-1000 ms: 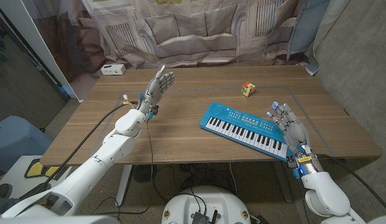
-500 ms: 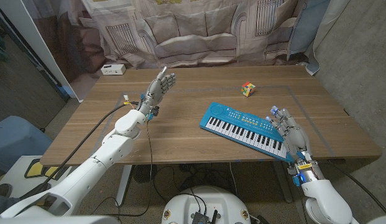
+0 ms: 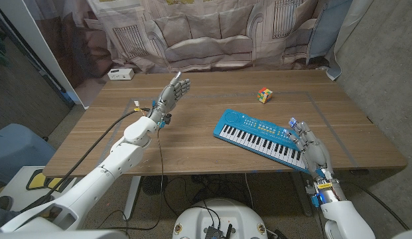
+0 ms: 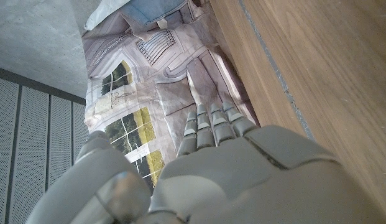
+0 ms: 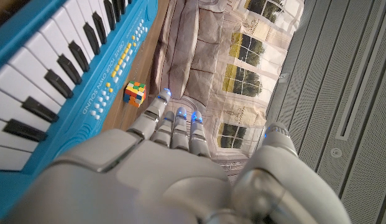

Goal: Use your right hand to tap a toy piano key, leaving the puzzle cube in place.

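The wooden table (image 3: 192, 139) holds a blue toy piano (image 3: 259, 137), lying slanted with its keys toward the robot. The right hand (image 3: 310, 146) hangs over its right end, fingers spread, holding nothing. The left hand (image 3: 172, 91) is raised, fingers apart. The puzzle cube (image 3: 265, 95) sits behind the piano. A white box (image 3: 119, 74) sits at the far left corner.

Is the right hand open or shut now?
Open. The right hand holds nothing; its fingers reach out straight, slightly apart, over the near right end of the piano.

Even indoor light, soft shadows; wrist views blurred near lens, perhaps slight edge distortion.
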Available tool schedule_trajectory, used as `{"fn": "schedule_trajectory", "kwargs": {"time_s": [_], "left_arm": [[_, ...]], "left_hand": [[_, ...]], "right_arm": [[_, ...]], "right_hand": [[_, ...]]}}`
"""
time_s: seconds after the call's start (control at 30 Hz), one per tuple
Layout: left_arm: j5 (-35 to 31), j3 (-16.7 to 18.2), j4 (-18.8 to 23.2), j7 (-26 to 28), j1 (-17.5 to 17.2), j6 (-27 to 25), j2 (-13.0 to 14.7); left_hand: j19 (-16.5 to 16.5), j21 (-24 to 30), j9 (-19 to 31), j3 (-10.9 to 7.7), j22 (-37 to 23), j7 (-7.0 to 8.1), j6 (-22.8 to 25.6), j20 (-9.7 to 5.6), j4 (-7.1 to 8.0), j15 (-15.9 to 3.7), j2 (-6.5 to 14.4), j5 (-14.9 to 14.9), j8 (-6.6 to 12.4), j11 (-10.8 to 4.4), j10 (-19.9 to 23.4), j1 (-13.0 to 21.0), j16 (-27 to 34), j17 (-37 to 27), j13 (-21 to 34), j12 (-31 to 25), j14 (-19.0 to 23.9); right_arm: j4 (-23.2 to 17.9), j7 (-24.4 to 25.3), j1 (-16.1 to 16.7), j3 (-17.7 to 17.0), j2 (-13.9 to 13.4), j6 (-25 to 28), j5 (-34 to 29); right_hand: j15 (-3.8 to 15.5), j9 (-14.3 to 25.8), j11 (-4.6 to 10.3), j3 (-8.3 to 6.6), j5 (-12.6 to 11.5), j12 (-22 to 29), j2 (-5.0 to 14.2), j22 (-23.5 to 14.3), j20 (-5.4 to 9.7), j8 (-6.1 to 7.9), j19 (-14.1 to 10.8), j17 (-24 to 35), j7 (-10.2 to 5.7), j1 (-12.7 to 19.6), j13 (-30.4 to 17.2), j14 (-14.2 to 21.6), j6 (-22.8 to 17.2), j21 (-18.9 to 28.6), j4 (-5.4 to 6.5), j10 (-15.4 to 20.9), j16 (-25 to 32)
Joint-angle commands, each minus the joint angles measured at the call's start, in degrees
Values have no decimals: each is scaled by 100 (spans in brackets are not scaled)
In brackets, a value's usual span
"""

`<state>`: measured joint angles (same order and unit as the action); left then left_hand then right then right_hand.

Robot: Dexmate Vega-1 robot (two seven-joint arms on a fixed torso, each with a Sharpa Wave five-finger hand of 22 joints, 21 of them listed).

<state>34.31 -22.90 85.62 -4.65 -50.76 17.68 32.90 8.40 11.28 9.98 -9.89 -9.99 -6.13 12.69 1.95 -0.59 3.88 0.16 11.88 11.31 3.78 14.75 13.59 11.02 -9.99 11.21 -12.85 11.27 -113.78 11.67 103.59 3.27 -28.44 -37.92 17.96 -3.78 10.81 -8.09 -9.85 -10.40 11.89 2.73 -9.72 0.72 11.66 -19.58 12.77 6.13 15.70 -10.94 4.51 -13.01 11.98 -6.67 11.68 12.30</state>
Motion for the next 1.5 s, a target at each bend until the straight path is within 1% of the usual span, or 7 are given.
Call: {"fn": "schedule_trajectory", "kwargs": {"time_s": [0.03, 0.2, 0.63, 0.9, 1.17, 1.37, 1.5], "left_arm": [[-1, -4, -43, -71, 9, 61, 19], [3, 31, -38, -78, -6, 101, 47], [46, 69, -113, -155, 2, 209, 39], [48, 50, -195, -226, 56, 241, 19], [46, 48, -196, -259, 79, 222, 43], [36, 53, -161, -274, 80, 211, 79], [23, 58, -124, -267, 76, 192, 107]], "left_hand": [[-14, -5, 35, -26, -13, -8, 79, 44, -29, 3, 53, -20, -20, -17, 68, 39, -9, -26, 8, 10, 63], [-14, -6, 35, -33, -13, -4, 92, 54, -33, -1, 69, -21, -18, -14, 85, 47, -7, -25, 9, 6, 73], [-16, -7, 35, -47, -14, -1, 105, 65, -45, -3, 103, -26, -19, -29, 108, 67, -4, -25, 9, 6, 98], [-15, -7, 35, -55, -14, 3, 116, 62, -52, -11, 121, -29, -19, 0, 112, 78, -5, -25, 9, 9, 106], [-16, -8, 35, -61, -14, -2, 123, 68, -59, -12, 134, -32, -20, -20, 111, 87, -7, -24, 9, 13, 110], [-18, -9, 35, -64, -14, -3, 125, 68, -65, -12, 144, -35, -22, -51, 118, 94, -11, -24, 9, 14, 107], [-20, -9, 35, -66, -14, 1, 128, 68, -69, -10, 148, -37, -22, -19, 126, 97, -11, -24, 10, 13, 110]], "right_arm": [[-29, 120, 215, -19, 186, -152, -309], [-46, 167, 254, 0, 263, -157, -396], [-182, 349, 464, -130, 394, -50, -825], [-323, 636, 592, -243, 587, 168, -1406], [-438, 833, 667, -286, 697, 368, -1811], [-456, 931, 675, -294, 746, 396, -2002], [-498, 1035, 696, -312, 794, 484, -2197]], "right_hand": [[-20, 6, 3, -12, -22, 15, 59, -11, 3, 9, -35, 13, 14, 4, -11, 45, -40, -21, -18, 67, 32], [-13, 7, 3, -9, -22, 13, 59, -12, 4, 8, -47, 12, 6, 4, -11, 49, -46, -21, -19, 69, 31], [-7, 8, 15, -2, -21, 12, 59, -12, 8, 7, -66, 8, 2, 3, -12, 63, -62, -25, -21, 88, 30], [-4, 8, 30, 2, -21, 10, 59, -12, 6, 7, -77, 6, -20, 3, -13, 77, -75, -28, -23, 97, 32], [-1, 8, 31, 6, -21, 8, 55, -12, 12, 6, -91, 4, -33, 5, -13, 88, -84, -29, -27, 103, 32], [22, 10, 69, 6, -23, 18, 62, -12, 12, 23, -97, 0, -143, 14, -14, 107, -142, -36, -33, 145, 34], [26, 11, 86, 7, -23, 24, 63, -13, 14, 36, -108, -1, -169, 17, -15, 123, -184, -35, -35, 167, 37]]}}
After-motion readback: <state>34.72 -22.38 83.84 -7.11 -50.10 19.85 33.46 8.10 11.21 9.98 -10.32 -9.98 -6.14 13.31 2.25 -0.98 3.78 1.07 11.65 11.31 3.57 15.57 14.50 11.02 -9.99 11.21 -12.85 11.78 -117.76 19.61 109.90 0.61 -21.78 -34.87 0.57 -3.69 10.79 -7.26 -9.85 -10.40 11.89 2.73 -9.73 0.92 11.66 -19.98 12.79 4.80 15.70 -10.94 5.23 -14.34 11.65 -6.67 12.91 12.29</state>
